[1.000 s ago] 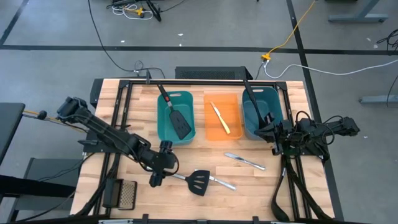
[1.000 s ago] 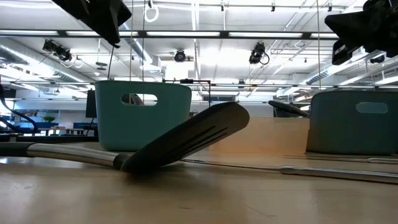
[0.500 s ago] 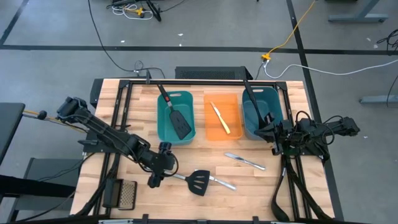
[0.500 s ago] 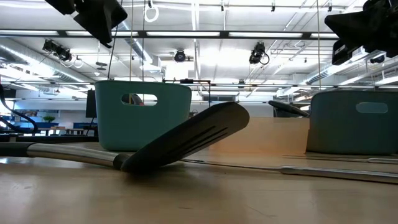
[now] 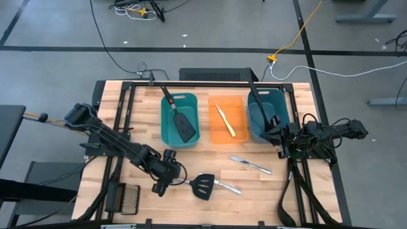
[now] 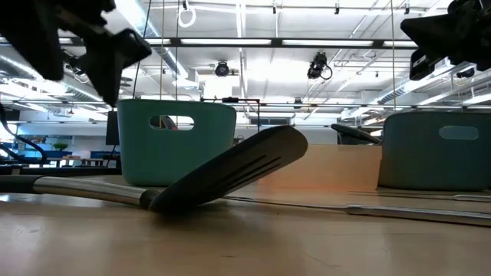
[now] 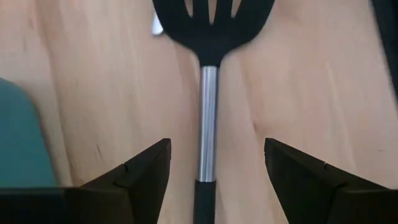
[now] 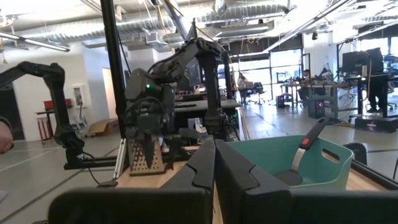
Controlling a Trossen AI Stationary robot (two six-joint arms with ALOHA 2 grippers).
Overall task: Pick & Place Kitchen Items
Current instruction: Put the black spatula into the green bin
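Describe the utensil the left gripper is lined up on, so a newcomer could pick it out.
On the wooden table, look at the bare strip in front of the three plastic bins. The black slotted spatula with a silver shaft lies flat there between the open left gripper's fingers; the other spatula stands inside a teal bin.

Light wooden slatted table (image 5: 299, 191). Lying on it: black slotted spatula (image 5: 203, 186), handle running between the spread left jaws; table knife (image 5: 250, 165) just ahead of the closed right jaws; mesh grater (image 5: 130, 198); two teal bins (image 5: 166, 130) (image 5: 280, 95) flanking an orange bin (image 5: 240, 122).
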